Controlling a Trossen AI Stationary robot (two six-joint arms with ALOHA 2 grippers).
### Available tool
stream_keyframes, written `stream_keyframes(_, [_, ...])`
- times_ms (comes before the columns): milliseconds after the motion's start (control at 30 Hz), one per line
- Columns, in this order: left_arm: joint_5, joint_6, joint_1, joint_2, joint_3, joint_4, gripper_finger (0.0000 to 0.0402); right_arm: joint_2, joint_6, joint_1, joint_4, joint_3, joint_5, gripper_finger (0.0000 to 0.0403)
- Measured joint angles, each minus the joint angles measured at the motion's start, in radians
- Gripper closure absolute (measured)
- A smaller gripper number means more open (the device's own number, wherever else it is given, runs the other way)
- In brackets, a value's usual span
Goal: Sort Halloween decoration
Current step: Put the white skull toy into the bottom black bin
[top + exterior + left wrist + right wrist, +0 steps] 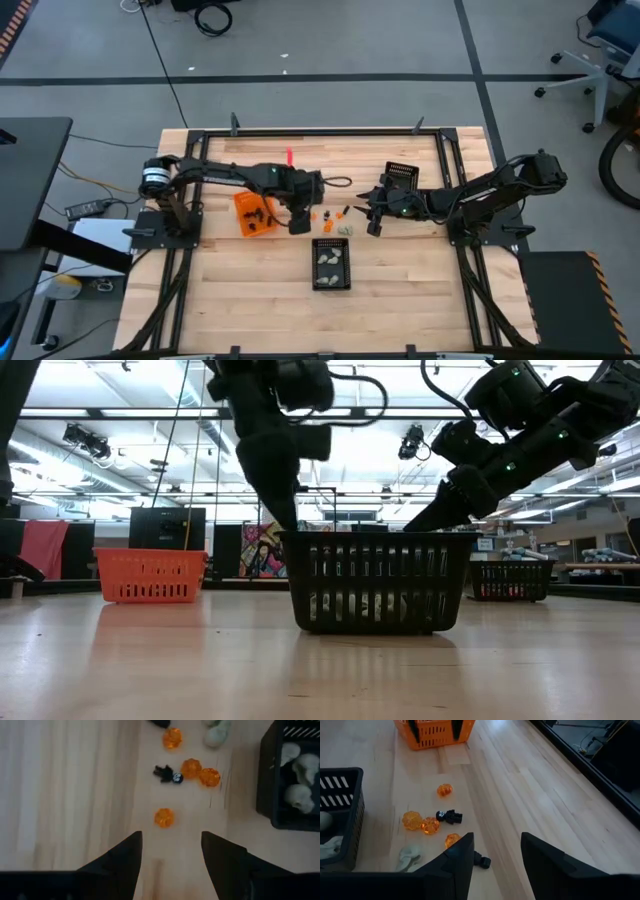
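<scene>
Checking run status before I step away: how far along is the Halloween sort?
Done: pale skull pieces lie in the middle black bin. In hand: nothing; left gripper is open above a loose orange pumpkin, right gripper open nearby. Left: four orange pumpkins, two black figures and a pale piece on the table.

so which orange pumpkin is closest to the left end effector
The lone orange pumpkin just ahead of the open left end effector. The other three pumpkins lie farther off, around the black figures.
</scene>
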Motion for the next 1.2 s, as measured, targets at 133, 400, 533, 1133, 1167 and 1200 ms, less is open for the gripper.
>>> stream_keyframes(133, [-0.019, 0.043, -0.018, 0.034, -0.001, 0.018, 0.0189, 0.0, 0.017, 0.0, -0.016, 0.0, -0.046, 0.0236])
stream_keyframes(400, [-0.046, 0.071, -0.013, -0.008, -0.118, 0.184, 0.0208, 0.001, 0.07, 0.007, 0.025, 0.012, -0.092, 0.0236])
stream_keyframes(533, [-0.046, 0.068, -0.012, -0.049, -0.237, 0.303, 0.0219, 0.001, 0.086, 0.032, 0.082, 0.013, -0.085, 0.0236])
stream_keyframes(1133, [-0.048, 0.071, -0.022, -0.32, -0.584, 0.93, 0.023, 0.118, 0.08, 0.086, -0.326, 0.262, -0.13, 0.0236])
stream_keyframes(1167, [-0.048, 0.071, -0.022, -0.324, -0.593, 0.917, 0.023, 0.133, 0.058, 0.094, -0.33, 0.263, -0.138, 0.0235])
stream_keyframes(1200, [-0.048, 0.071, -0.022, -0.324, -0.597, 0.918, 0.023, 0.149, 0.032, 0.101, -0.342, 0.263, -0.136, 0.0233])
